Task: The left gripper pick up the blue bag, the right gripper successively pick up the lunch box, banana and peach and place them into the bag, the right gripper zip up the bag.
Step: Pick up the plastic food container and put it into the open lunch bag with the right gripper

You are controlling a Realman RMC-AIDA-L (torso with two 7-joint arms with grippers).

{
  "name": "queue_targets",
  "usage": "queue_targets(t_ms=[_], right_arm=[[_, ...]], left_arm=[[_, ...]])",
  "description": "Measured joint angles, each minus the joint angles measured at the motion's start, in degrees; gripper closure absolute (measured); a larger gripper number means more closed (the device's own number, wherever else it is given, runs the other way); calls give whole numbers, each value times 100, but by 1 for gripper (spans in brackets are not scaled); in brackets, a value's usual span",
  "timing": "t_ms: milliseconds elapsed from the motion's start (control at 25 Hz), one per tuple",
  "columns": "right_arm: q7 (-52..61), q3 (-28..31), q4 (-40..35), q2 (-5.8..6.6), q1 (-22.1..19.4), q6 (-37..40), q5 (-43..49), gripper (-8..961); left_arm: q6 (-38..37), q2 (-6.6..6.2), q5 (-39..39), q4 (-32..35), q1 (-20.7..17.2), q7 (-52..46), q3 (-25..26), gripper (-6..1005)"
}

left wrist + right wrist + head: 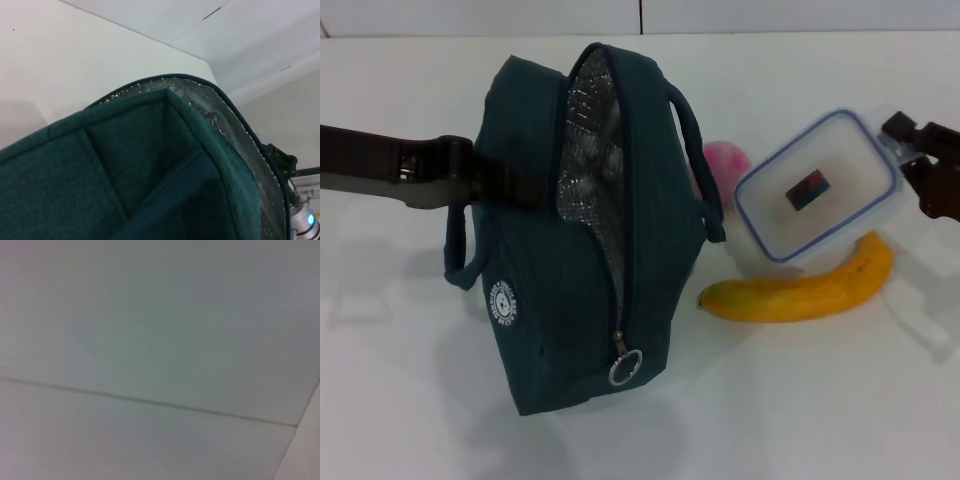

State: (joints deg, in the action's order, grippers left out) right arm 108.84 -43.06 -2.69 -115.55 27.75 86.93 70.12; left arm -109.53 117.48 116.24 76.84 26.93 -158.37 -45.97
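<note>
1. One blue bag (550,230), unzipped, silver foil lining showing.
2. Two rope-like handles (695,140) on that bag, one per side.
3. One ring zipper pull (624,368).
4. One round white logo (501,300).
5. One lunch box (817,187), clear with a blue-rimmed lid, one small red and teal label (808,190) on it.
6. One banana (800,290).
7. One peach (725,165), partly hidden behind the bag and the box.
8. Two grippers: left gripper (470,175), right gripper (920,150).
</note>
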Motion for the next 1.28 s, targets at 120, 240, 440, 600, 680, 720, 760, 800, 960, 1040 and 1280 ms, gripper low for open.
queue_targets(t_ms=[120,240,440,600,680,720,760,800,960,1040,1280], right_arm=[[84,0,27,-13,-82,87,-152,855],[115,0,33,-25,-150,192,-309,855],[313,1,84,-30,-218,322,-424,855],[539,8,199,-40,-235,612,-668,855],[670,9,315,-49,-210,884,-832,855],[739,9,349,-54,-195,1008,-892,855],[792,9,369,-56,-182,1115,-944,855],[874,9,427,-63,-136,1280,-1033,855],[1066,38,747,-65,157,1769,-1275,856],[1115,184,956,-65,375,2032,-1308,856],[1089,592,1363,-64,1049,2591,-1267,856]], left_arm=[[0,2,0,0,-31,5,0,960],[0,3,0,-2,-47,-5,0,960],[1,12,-9,-2,-66,-9,-2,960],[2,20,-15,-2,-66,11,-26,960],[2,20,-16,-2,-65,19,-32,960],[2,21,-15,-2,-63,21,-34,960],[2,23,-15,-7,-54,24,-36,960],[2,26,-15,-11,-45,26,-41,960],[2,48,-11,-8,-6,19,-58,960],[3,61,-8,-6,6,7,-68,960],[10,79,0,-2,75,-8,-187,960]])
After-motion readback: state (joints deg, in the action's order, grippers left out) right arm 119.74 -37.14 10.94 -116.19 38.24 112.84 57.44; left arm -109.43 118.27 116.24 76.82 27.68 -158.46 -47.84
